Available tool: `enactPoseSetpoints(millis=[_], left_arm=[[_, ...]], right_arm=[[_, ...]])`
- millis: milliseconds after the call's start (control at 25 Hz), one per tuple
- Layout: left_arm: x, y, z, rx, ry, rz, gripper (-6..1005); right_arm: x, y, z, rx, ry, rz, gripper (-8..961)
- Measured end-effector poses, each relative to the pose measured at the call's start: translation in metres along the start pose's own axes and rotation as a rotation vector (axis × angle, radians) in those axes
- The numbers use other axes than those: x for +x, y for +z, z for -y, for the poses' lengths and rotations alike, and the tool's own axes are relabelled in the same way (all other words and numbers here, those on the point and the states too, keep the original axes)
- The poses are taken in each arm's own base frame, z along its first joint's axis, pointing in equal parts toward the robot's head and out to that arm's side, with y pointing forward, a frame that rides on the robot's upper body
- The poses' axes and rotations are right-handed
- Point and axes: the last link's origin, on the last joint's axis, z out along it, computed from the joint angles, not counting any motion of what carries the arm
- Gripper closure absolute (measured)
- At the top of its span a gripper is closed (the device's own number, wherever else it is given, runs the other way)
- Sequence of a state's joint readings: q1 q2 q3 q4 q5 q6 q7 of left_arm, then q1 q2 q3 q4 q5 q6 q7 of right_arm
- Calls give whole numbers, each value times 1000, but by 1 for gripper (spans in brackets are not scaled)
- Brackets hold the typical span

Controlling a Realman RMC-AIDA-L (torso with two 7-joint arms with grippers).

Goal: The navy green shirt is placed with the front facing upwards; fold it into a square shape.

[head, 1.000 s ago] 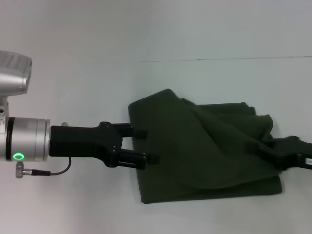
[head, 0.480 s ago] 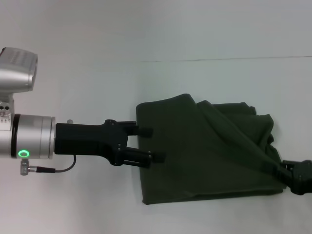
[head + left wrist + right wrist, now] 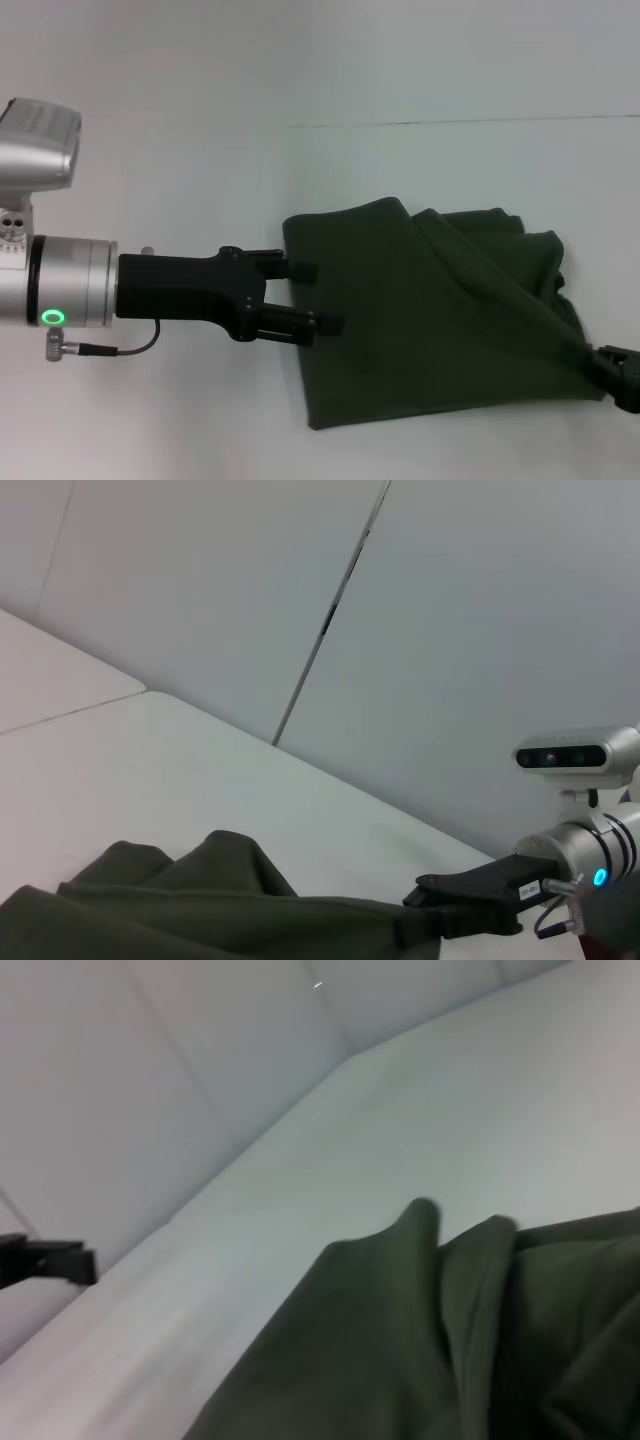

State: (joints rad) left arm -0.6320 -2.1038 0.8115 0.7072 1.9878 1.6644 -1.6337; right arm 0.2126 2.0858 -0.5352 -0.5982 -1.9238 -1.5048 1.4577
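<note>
The navy green shirt (image 3: 440,320) lies bunched in folds on the white table, plain green side up, with no letters showing. My left gripper (image 3: 322,297) is open at the shirt's left edge, its fingertips well above the cloth, nothing held between them. My right gripper (image 3: 620,375) is at the lower right frame edge, shut on a corner of the shirt, and a taut ridge of cloth runs to it. In the left wrist view the shirt (image 3: 200,905) stretches to the right gripper (image 3: 455,920). The right wrist view shows the raised folds of the shirt (image 3: 450,1340).
A thin seam line (image 3: 450,122) crosses the white table (image 3: 200,150) behind the shirt. In the right wrist view the left gripper (image 3: 45,1260) shows far off at the edge. The silver left arm (image 3: 40,290) fills the left side of the head view.
My right gripper has moved right and toward the front edge, dragging the shirt with it and stretching the fold. The left gripper has shifted slightly right, still open.
</note>
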Motion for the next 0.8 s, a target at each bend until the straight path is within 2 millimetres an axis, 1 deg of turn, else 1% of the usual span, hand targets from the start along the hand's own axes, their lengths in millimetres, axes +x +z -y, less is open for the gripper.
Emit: enactPoseSetpoints(millis=[120,320,480,520,640,760,800], left_arm=[[0,1,0,-2,-1,-1,92],[0,2,-1,-3,0,-4,92],[1,3,-1,-4,0,-6,92],[1,3,-1,-4,-1,-7,92],[1,3,-1,-5,-2,-7,92],[1,3,-1,-5,-2,-8,92],[1,3,-1,-5,-2,-9,92]], right_arm=[[1,-3,6,31,23,6,918],[0,-4,8,41,27,9,918],[-4,-11,14,77,37,48,826],[-7,-17,17,95,41,76,803],[-12,-23,21,120,45,111,683],[-26,-24,27,138,34,160,564],[-34,-22,28,135,22,170,438]])
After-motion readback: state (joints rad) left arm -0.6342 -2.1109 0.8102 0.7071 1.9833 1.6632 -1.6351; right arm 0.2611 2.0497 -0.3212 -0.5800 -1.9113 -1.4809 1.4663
